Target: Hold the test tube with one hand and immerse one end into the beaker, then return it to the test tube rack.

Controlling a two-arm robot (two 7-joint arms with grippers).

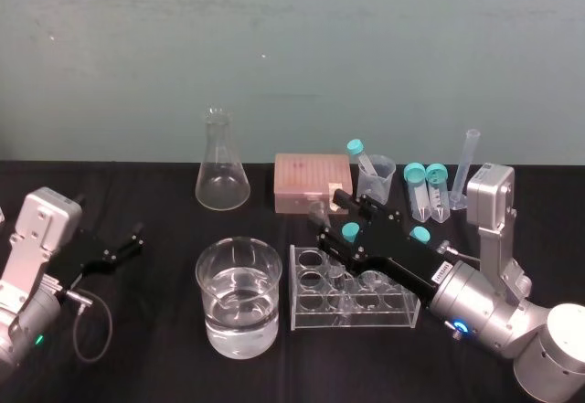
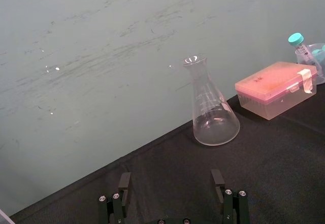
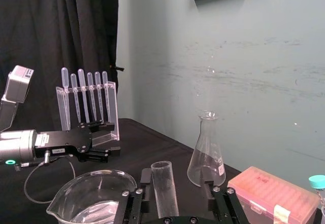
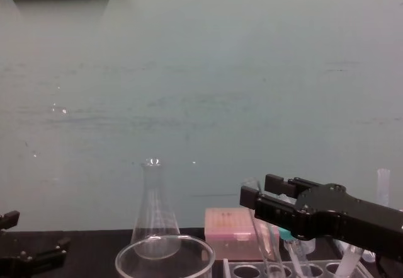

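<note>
Now | right gripper (image 1: 329,216) reaches over test tube rack (image 1: 315,310), jaws apart | beaker (image 1: 212,275) stands just left of rack | left gripper (image 1: 137,238) parked at table's left, spread wide | test tube (image 3: 165,188) upright between my right fingers, against one, clear of the other.

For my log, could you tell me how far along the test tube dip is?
Done: nothing certain. In hand: the open right pincer straddles the test tube standing in the test tube rack. Left, apparently: grip, dip in the beaker, return. Left pincer parked leftward.

Two beakers (image 1: 238,280), one flask (image 1: 222,170), two racks (image 1: 356,319).
</note>
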